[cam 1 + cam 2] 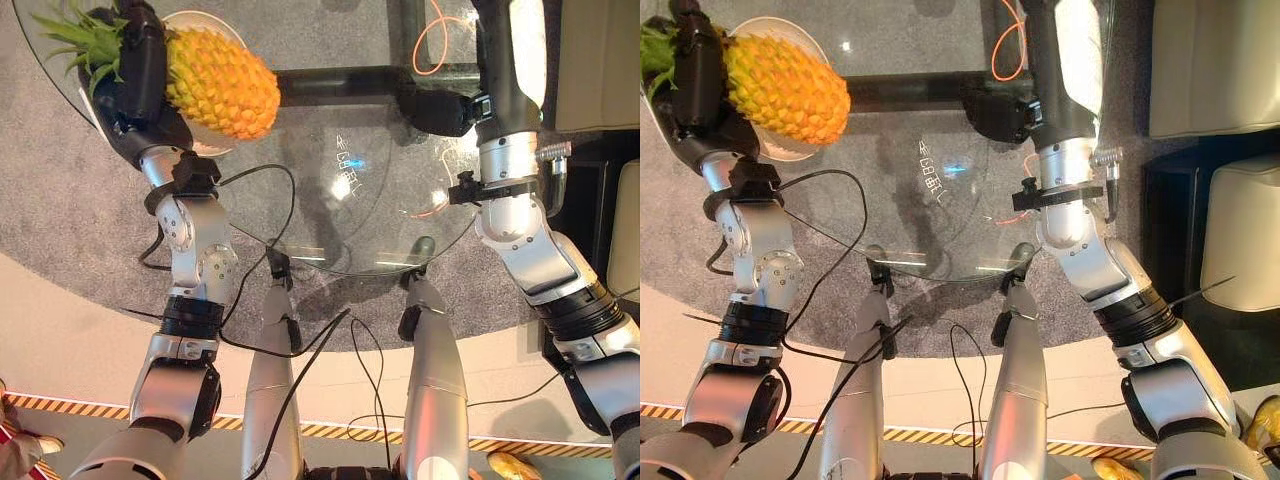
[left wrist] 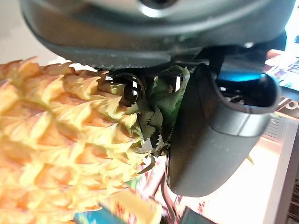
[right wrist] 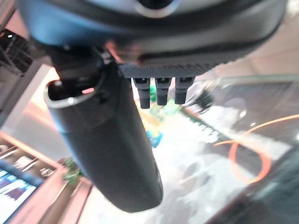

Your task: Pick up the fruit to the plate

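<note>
A yellow-orange pineapple (image 1: 225,80) with a green leafy crown is held tilted over a white plate (image 1: 196,18) at the far left of the round glass table (image 1: 400,200). My left hand (image 1: 140,60) is shut on the pineapple at its crown end. The left wrist view shows dark fingers (image 2: 215,135) curled by the leaves against the fruit (image 2: 56,140). I cannot tell whether the fruit rests on the plate. My right hand (image 1: 505,70) hangs over the table's far right with its thumb (image 3: 103,149) out, fingers relaxed, holding nothing.
An orange cable loop (image 1: 430,45) lies on or under the glass at the back. A dark frame (image 1: 340,85) runs under the table top. Beige cushioned seats (image 1: 1220,70) stand at the right. Yellow-black striped tape (image 1: 330,430) crosses the floor, with a shoe (image 1: 25,442) at its left end.
</note>
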Available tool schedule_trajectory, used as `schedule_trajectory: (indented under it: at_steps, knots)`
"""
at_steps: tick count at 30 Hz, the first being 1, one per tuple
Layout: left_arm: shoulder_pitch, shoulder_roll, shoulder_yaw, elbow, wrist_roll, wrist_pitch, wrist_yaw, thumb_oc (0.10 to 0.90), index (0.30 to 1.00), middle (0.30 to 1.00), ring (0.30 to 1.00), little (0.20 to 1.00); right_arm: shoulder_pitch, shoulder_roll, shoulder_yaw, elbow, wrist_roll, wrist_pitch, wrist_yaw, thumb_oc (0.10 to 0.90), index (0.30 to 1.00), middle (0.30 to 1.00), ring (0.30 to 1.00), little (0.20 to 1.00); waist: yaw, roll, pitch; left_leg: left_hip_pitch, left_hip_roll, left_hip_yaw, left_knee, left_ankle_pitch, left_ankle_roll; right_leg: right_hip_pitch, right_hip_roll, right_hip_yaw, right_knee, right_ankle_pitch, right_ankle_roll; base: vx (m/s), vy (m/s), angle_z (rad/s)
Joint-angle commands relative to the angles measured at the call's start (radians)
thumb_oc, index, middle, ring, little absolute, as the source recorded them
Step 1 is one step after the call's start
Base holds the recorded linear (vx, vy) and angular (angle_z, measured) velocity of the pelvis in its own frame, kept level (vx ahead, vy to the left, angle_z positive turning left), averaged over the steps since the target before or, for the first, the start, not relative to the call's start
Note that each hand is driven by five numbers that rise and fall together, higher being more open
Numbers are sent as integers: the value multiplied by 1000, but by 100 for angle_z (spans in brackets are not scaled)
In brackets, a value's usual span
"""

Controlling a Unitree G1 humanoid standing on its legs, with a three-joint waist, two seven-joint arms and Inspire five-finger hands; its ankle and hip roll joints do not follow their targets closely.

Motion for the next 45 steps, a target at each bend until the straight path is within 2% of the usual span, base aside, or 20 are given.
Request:
schedule_trajectory:
  at_steps: [1,10,15,22,27,36,45]
  knots:
    - [-130,97,62,-43,173,-172,82,100,300,300,300,200,-16,19,-114,-27,51,-53,-124,800,900,900,900,900,8,-29,-25,-15,0,-18,72,-69,-37,99,-3,-47,-118,14,51,0,0,0]
    - [-188,173,66,85,265,-214,280,100,300,300,300,200,27,22,-164,142,211,-40,-274,800,900,900,900,900,1,-25,-25,-13,-3,-16,65,-76,-37,92,-4,-44,-118,3,48,0,0,0]
    - [-227,223,59,170,293,-247,366,100,300,300,300,200,47,23,-173,281,299,-68,-308,800,900,900,900,900,-4,-23,-25,-7,-3,-9,62,-79,-36,95,-5,-45,-120,-3,45,0,13,0]
    - [-278,275,39,240,329,-257,434,100,300,300,300,200,45,25,-150,419,371,-89,-316,800,900,900,900,900,-4,-26,-25,-4,1,-7,61,-83,-36,96,-2,-49,-119,-8,41,0,0,0]
    - [-318,305,13,294,351,-258,467,100,300,300,300,200,29,29,-116,553,432,-94,-286,800,900,900,900,900,-5,-21,-25,-6,3,-5,67,-86,-39,92,1,-43,-114,-14,35,0,0,0]
    - [-394,347,-59,403,374,-245,463,100,300,300,300,200,17,53,-109,815,513,-123,-153,800,900,900,900,900,-2,-23,-25,-12,10,-11,88,-91,-39,89,6,-39,-96,-19,30,0,0,0]
    - [-428,349,-107,478,352,-239,410,100,300,300,300,200,2,89,-89,984,522,-75,-6,800,900,900,900,900,-3,-29,-25,-17,15,-15,108,-93,-38,84,14,-30,-75,-23,26,0,0,0]
